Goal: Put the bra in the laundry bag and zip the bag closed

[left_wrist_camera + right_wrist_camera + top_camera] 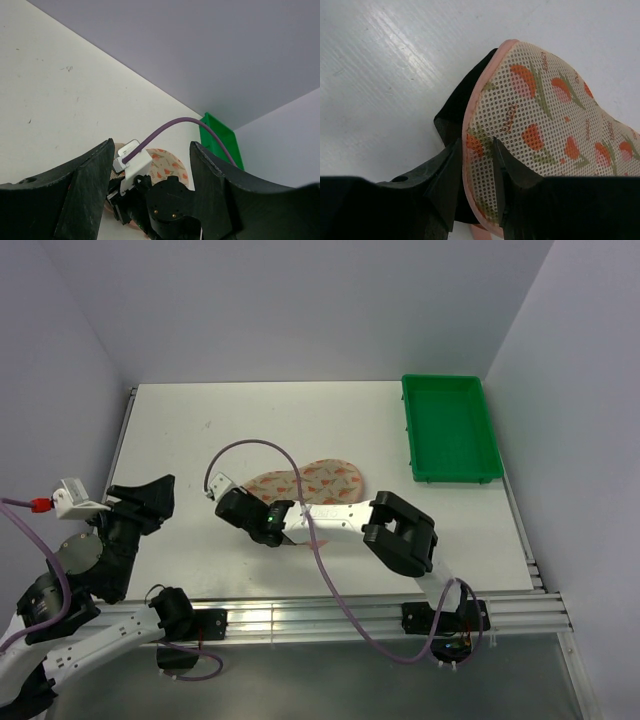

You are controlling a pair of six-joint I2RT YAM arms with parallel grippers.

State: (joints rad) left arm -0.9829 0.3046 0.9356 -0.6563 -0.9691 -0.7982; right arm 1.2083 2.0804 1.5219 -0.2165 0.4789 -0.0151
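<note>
Room lies open on the white table (pixel 180 440) left of the peach-pink mesh laundry bag (pixel 540 110); the green plastic tray (pixel 450 430) sits well apart at the far right edge. My right gripper (pixel 475 145) is closing on the bag's pink-trimmed edge, with the soft black bra (pixel 455 105) poking out beneath, mostly hidden. My left gripper (pixel 151 145) hangs spread, empty.

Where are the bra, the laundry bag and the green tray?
bra (pixel 457 106): right wrist view, exposed black fabric.
laundry bag (pixel 545 115): right wrist view, mesh middle.
green tray (pixel 450 435): top external view, bare floor.

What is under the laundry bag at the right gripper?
The bra shows as black fabric beneath the laundry bag, at its pink-trimmed edge, which the right gripper is closing on. The mesh hides how far in it reaches.
</note>
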